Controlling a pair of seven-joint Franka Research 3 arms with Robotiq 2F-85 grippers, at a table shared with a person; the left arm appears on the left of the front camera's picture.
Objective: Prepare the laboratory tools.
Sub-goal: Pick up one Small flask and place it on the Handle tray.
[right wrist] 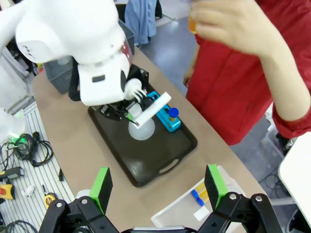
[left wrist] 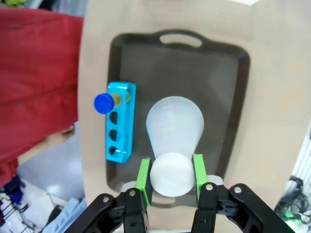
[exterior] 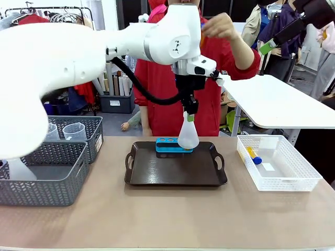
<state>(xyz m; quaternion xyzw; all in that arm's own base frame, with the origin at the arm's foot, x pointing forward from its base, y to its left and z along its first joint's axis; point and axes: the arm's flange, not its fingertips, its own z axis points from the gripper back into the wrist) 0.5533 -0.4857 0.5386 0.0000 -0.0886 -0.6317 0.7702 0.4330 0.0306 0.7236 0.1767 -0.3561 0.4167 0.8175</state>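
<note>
Left gripper [left wrist: 171,171] pinches the translucent white conical flask [left wrist: 175,121] by its neck; it hangs upright, neck up, base well above the dark handled tray [left wrist: 221,92].

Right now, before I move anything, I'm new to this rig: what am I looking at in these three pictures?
Two white robot arms share a table with a person in red. The front picture looks across the table; the other two look along each arm's tool. The left tool is shut on the neck of a white flask above the dark tray, beside a blue rack holding one blue-capped tube. The right tool hangs open, high up. Two more tubes lie in the white bin; grey baskets stand left.
</note>
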